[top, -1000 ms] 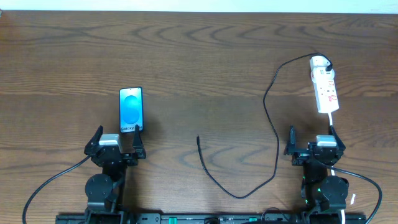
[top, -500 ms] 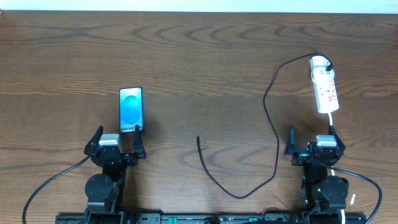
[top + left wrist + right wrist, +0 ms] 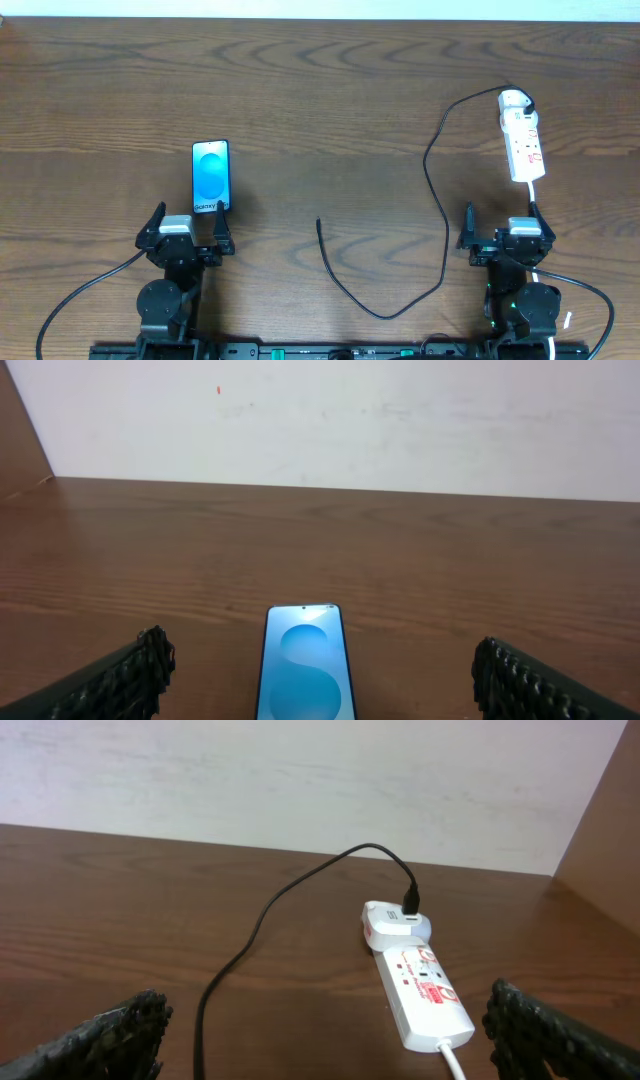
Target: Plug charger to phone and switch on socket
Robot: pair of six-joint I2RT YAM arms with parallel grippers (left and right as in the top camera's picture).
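Note:
The phone (image 3: 210, 176) lies flat on the wooden table at the left, screen up, light blue; it also shows in the left wrist view (image 3: 305, 670). My left gripper (image 3: 186, 230) (image 3: 320, 685) sits just in front of it, open and empty. The socket (image 3: 522, 134) is a white strip at the far right, also in the right wrist view (image 3: 418, 973). The black charger cable (image 3: 437, 200) (image 3: 260, 920) is plugged into the strip's far end and curls to a loose tip (image 3: 319, 224) at the table's middle. My right gripper (image 3: 504, 231) (image 3: 325, 1035) is open and empty, just in front of the strip.
A white cord (image 3: 535, 195) (image 3: 452, 1058) runs from the socket's near end toward the right arm. A white wall (image 3: 330, 420) stands behind the table's far edge. Bare wood lies between the phone and the cable.

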